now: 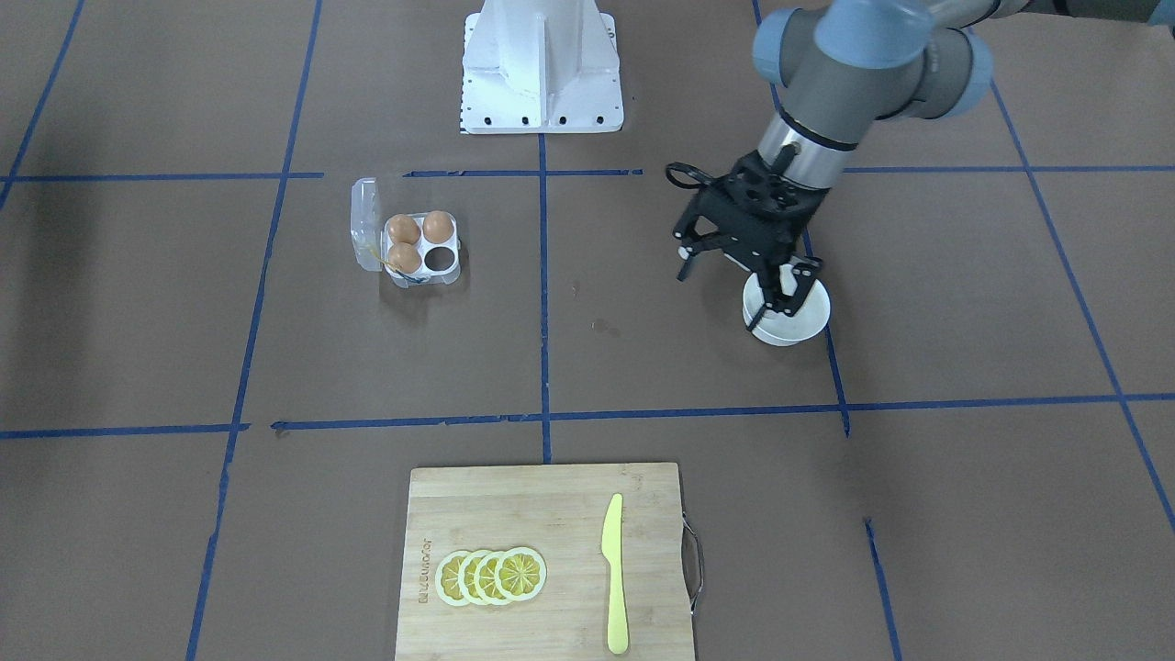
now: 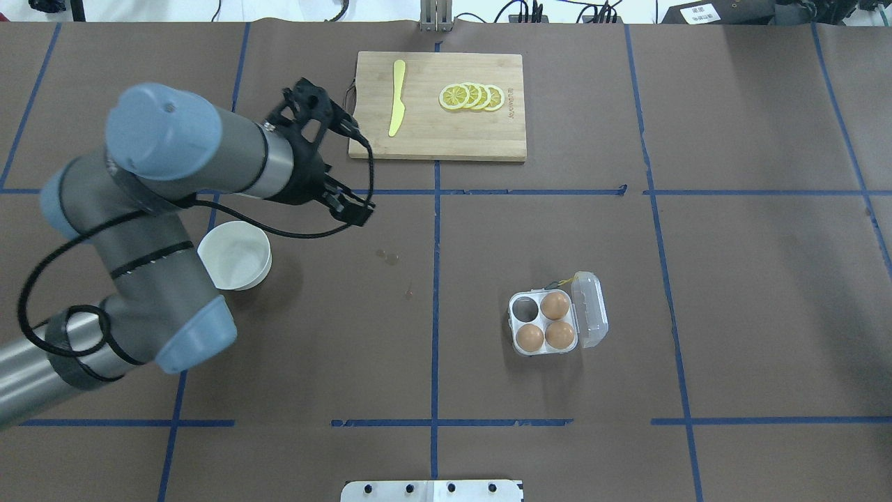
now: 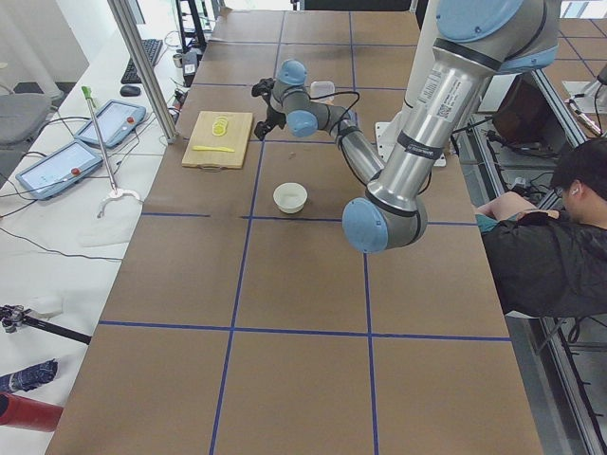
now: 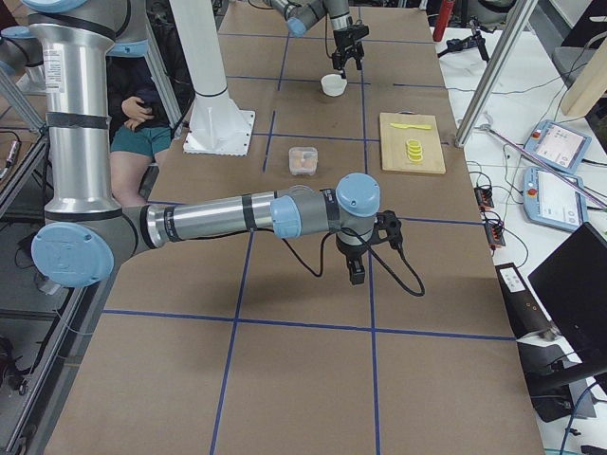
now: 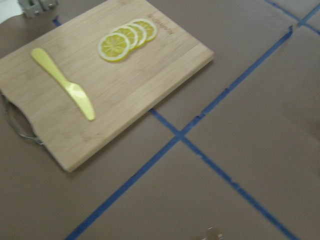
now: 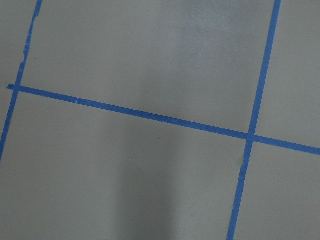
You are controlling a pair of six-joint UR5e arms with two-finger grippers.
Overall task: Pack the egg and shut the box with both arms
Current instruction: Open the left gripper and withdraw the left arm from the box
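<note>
The clear box (image 2: 591, 310) lies open right of the table's centre, its lid folded back. It also shows in the front view (image 1: 365, 225). Three brown eggs (image 2: 555, 305) fill three cups. The cup toward the centre line (image 2: 524, 309) is empty. My left gripper (image 2: 352, 209) hangs tilted over the table's left half, beside and above a white bowl (image 2: 235, 254). In the front view the left gripper (image 1: 748, 285) overlaps the bowl (image 1: 799, 317), looks open and holds no egg that I can see. My right gripper (image 4: 355, 272) shows only in the exterior right view, far from the box, so I cannot tell its state.
A bamboo cutting board (image 2: 446, 132) with lemon slices (image 2: 472, 97) and a yellow knife (image 2: 396, 97) lies at the far edge. The white pedestal (image 1: 542, 64) stands at the robot's side. The bowl's inside looks empty. A seated person (image 3: 555, 237) is beside the table.
</note>
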